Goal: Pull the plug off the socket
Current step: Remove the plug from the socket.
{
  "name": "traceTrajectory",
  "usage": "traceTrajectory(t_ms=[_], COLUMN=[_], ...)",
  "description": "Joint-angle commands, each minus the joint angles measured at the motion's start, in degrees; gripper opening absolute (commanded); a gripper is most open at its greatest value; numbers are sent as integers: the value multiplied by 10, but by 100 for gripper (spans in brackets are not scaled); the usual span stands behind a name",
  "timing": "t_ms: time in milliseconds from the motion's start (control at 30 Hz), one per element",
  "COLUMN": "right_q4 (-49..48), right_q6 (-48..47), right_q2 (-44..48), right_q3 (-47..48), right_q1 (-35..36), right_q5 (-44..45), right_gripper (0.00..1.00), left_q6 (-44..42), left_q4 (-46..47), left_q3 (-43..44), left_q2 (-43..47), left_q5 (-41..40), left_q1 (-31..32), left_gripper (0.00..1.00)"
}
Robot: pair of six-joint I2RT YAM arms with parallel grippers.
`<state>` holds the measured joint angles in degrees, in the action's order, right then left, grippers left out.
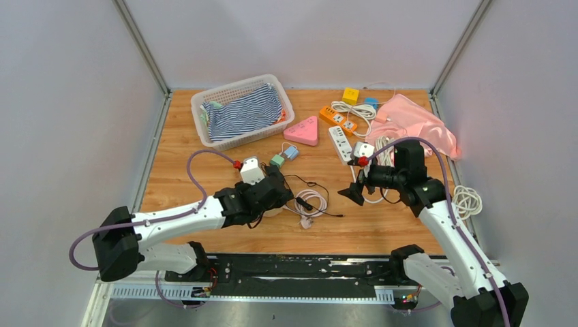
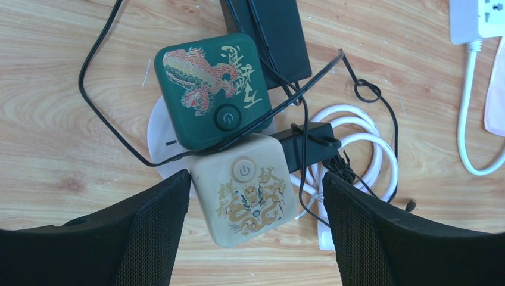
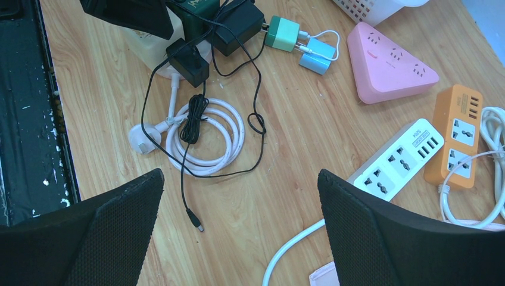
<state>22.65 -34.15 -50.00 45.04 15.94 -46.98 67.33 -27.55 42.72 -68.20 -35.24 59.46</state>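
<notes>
A beige cube socket (image 2: 247, 196) with a gold dragon print lies on the table against a green cube socket (image 2: 211, 89). A black plug adapter (image 2: 309, 140) sits at the beige cube's right side, and a second one (image 2: 268, 30) is behind the green cube. Thin black cords cross over both cubes. My left gripper (image 2: 256, 196) is open and straddles the beige cube. Its left finger (image 2: 158, 229) is near the cube's corner, its right finger stands apart. My right gripper (image 3: 239, 179) is open and empty over bare wood, right of the cubes (image 1: 354, 191).
A coiled white cable (image 3: 208, 137) with its plug lies right of the cubes. A white power strip (image 1: 339, 142), an orange strip (image 1: 339, 120), a pink triangular socket (image 1: 303, 131), a basket (image 1: 204, 102) holding striped cloth and a pink cloth (image 1: 416, 122) lie farther back.
</notes>
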Motion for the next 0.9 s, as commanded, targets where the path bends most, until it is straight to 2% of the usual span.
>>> traceTrajectory(t_ms=[0, 167, 500, 867], right_q4=[-2, -2, -1, -1], right_q6=[-3, -3, -5, -5], right_q2=[9, 11, 13, 13], right_q3=[-9, -10, -10, -10], right_q1=[-6, -7, -6, -7], right_q5=[-11, -12, -11, -15], right_gripper=[100, 100, 100, 100], left_q6=[33, 46, 44, 49], left_q4=[-25, -40, -49, -48], left_q3=[18, 28, 49, 30], left_q2=[-20, -43, -94, -87], left_q5=[-52, -84, -67, -47], left_q1=[5, 3, 0, 0], left_gripper=[82, 81, 80, 68])
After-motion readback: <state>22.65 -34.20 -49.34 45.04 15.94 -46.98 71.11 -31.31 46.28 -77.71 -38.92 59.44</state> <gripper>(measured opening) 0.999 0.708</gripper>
